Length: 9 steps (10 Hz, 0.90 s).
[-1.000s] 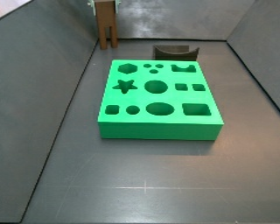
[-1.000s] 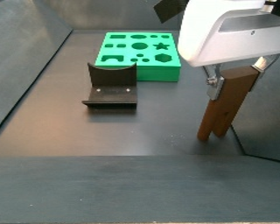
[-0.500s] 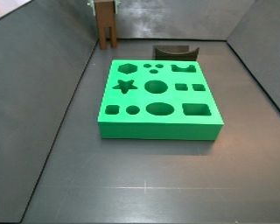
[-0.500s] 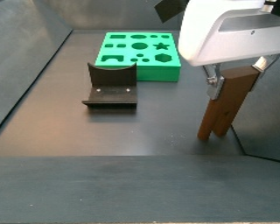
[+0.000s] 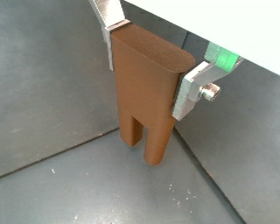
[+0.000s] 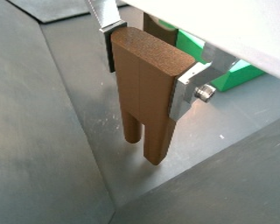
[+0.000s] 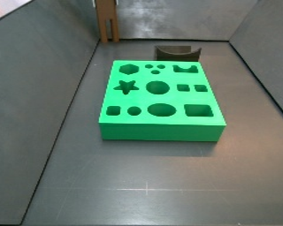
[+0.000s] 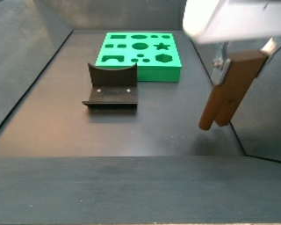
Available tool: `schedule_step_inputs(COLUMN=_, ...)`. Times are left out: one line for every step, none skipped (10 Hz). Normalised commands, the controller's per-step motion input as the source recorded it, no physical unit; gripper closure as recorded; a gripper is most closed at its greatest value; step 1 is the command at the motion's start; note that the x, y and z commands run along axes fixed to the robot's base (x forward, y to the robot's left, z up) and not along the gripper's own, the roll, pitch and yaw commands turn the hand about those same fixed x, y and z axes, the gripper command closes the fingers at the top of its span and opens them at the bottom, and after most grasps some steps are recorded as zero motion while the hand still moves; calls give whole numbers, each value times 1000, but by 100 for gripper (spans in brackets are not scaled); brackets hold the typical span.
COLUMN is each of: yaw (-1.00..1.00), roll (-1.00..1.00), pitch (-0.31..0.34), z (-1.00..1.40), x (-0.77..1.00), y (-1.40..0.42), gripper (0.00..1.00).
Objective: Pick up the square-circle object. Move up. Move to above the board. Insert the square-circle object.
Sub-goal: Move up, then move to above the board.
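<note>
the square-circle object (image 5: 149,96) hangs upright in our pincer (image 6: 149,74), which is clenched on its upper end, the silver fingers (image 5: 196,83) pressing opposite faces so the legs point straight down for insertion. we hold it clear of the floor, near a corner wall and well apart from the board (image 8: 140,54) (the dark curved block (image 8: 111,85) lies off to one side). it is tall, brown, with two prong-like legs.
</note>
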Motion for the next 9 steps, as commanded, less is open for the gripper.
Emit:
schedule_step_inputs(yaw=14, roll=63, pitch=107, z=354, x=-15, y=17, gripper=100)
schedule_step_inputs(yaw=23, roll=70, pitch=107, z=186, x=-9, y=7, gripper=100)
schedule_step_inputs(yaw=215, roll=-16, pitch=-42, z=1000, x=98, y=86, gripper=100)
schedule_step_inputs(yaw=199, roll=-29, pitch=-53, z=1000, x=102, y=87, gripper=100)
schedule_step_inputs(yaw=147, roll=-35, pitch=-23, z=1000, x=83, y=78, gripper=100)
schedule_step_inputs(yaw=85, roll=-24, pitch=9, z=1000, x=72, y=71, gripper=100)
schedule_step_inputs(yaw=56, roll=-12, pitch=39, z=1000, x=66, y=67, gripper=100)
schedule_step_inputs(yaw=40, roll=2, pitch=61, z=1000, x=59, y=64, gripper=100)
schedule_step_inputs(yaw=33, roll=16, pitch=74, z=1000, x=51, y=59, gripper=100)
